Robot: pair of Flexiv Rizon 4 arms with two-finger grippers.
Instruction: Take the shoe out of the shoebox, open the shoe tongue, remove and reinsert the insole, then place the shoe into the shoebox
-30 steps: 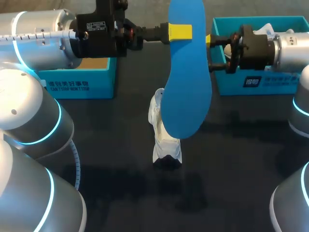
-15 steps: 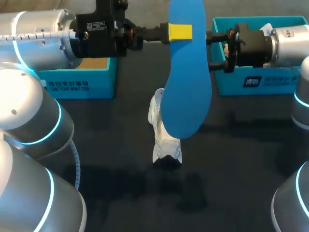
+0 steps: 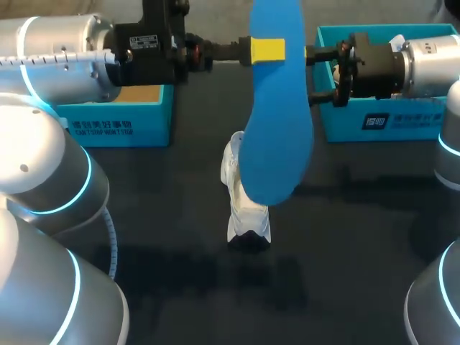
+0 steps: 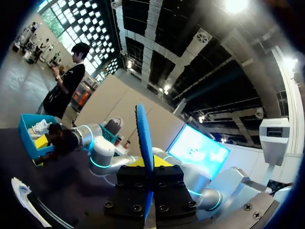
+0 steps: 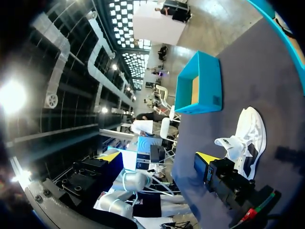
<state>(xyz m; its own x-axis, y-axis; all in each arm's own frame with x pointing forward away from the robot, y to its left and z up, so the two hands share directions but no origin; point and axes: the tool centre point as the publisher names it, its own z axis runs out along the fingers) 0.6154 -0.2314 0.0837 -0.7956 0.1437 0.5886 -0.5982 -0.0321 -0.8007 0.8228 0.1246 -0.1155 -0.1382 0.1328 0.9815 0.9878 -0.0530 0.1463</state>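
Above the white shoe [image 3: 244, 205], left fingers [image 3: 268, 49] clamp the long blue insole [image 3: 277, 129]; right fingers [image 5: 205, 158] apart

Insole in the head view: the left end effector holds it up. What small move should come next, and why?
Probably lower the insole toward the white shoe: the left end effector grips it in the air above the shoe, so reinsertion seems next.
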